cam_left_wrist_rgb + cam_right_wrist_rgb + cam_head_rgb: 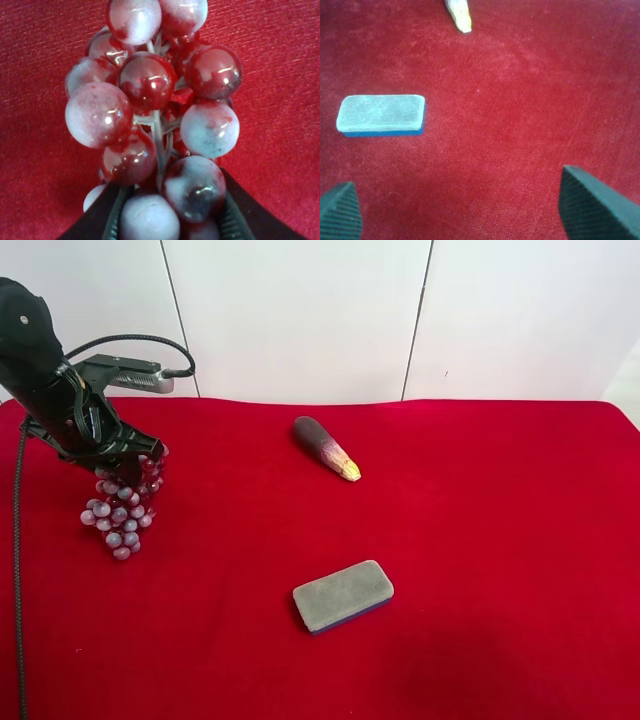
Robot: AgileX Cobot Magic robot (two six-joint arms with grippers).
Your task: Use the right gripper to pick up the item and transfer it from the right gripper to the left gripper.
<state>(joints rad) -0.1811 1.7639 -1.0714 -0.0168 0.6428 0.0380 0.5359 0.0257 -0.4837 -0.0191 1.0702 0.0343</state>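
Your left tool (165, 220) is pinching the bunch of glossy red artificial grapes with frosted, whitish bloom (155, 110); the dark fingers (107, 212) press against the uppermost berries and the pale stem. In the high view the bunch (122, 508) hangs below that tool (125, 455), well apart from the grey felt-topped rectangular eraser with a blue base (343, 595), toward the edge of the red cloth-covered desk (500, 540). Whether the lowest berries touch the cloth cannot be determined.

Your right tool (465, 210) is spread, holding nothing, with both ribbed dark fingertips (592, 202) above bare cloth beside the eraser (381, 115). On this evidence the handover appears complete.

Hazards from here:
- The grip bears on round, smooth berries as well as the stem. Expect slippage or rotation of the bunch under a sudden arm move.
- Berries sit on thin plastic stalks. Excess squeezing may snap one off.
- If the bunch is lowered, loose berries may drag on the cloth and pull the bunch askew.
- The dark purple tapered vegetable with a yellowish tip (327, 448), beyond the eraser, lies clear of both tools; its tip (459, 14) shows in the right wrist view.
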